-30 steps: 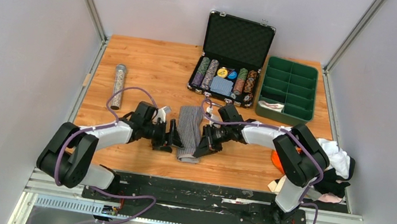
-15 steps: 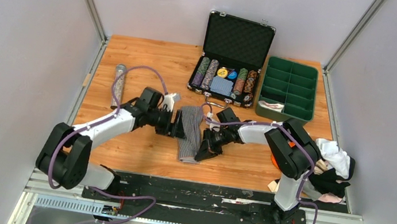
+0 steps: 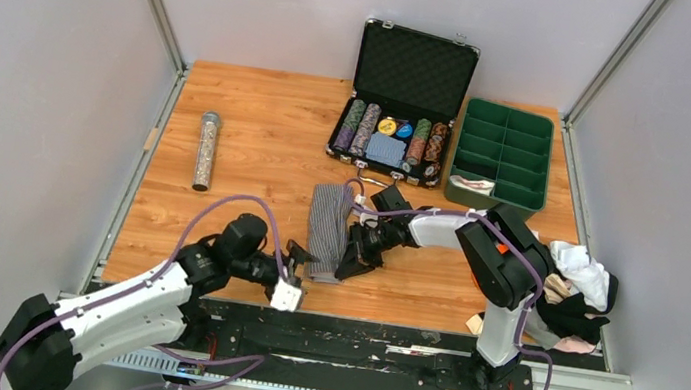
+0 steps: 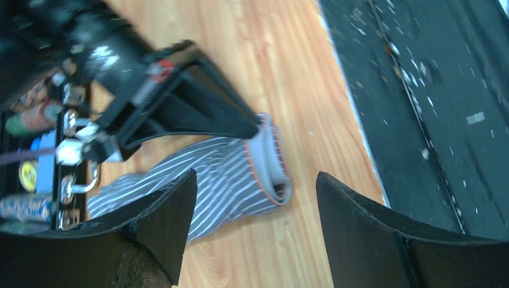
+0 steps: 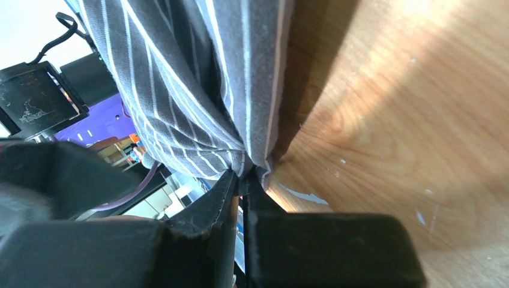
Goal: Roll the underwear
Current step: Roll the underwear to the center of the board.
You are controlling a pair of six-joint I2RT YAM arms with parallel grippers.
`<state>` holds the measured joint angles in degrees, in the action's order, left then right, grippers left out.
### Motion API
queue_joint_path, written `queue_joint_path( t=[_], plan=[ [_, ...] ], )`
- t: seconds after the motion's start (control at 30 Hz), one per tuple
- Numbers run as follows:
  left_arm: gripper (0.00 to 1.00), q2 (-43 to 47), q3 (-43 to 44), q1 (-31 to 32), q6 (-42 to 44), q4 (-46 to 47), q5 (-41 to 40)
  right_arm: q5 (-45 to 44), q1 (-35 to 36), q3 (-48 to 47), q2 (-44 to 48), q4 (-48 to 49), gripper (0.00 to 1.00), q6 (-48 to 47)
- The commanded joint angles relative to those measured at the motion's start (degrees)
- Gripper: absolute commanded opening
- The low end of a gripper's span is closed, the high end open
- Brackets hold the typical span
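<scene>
A grey-and-white pinstriped underwear [image 3: 326,221] lies folded into a long strip on the wooden table, its grey waistband end [image 4: 269,162] toward the near edge. My right gripper [image 3: 346,262] is shut on the strip's near right edge; the right wrist view shows the striped cloth [image 5: 198,90] pinched between its closed fingertips [image 5: 243,177]. Just left of the strip's near end, my left gripper [image 3: 299,255] is open and holds nothing. In the left wrist view, its fingers [image 4: 162,210] frame the waistband end from a short way off. More underwear [image 3: 580,286] is heaped at the right edge.
An open black case of poker chips [image 3: 399,121] and a green compartment tray [image 3: 503,157] stand at the back. A glittery cylinder [image 3: 206,149] lies at the left. The table's near edge and a black rail [image 4: 420,108] run just beside the left gripper.
The left arm has swung from the strip's left side back toward the near edge and now faces the waistband end. The right gripper has kept its hold and barely moved.
</scene>
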<state>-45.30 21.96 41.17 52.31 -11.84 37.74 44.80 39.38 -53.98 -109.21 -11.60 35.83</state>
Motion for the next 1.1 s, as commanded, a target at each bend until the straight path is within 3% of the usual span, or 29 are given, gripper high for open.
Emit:
queue_joint_path(
  t=[0.0, 0.3, 0.63, 1.07],
  plan=[
    [0.80, 0.10, -4.54, 1.20, 27.30, 5.29, 4.38, -7.27, 1.14, 0.17, -1.51, -0.36, 0.00, -1.47],
    [0.78, -4.80, -8.16, 1.84, 37.64, 7.47, 4.90, -7.23, 1.20, 0.49, -1.56, -0.36, 0.00, -1.49],
    [0.66, -13.47, -6.80, 2.16, 45.59, 7.95, 1.08, -6.89, 1.19, 0.19, -2.48, -0.51, 0.00, -1.54],
    [0.65, -17.21, -8.43, 2.16, 46.44, 16.45, -5.17, -6.87, 1.49, -0.64, -3.99, -0.83, 0.00, -1.38]
  ],
)
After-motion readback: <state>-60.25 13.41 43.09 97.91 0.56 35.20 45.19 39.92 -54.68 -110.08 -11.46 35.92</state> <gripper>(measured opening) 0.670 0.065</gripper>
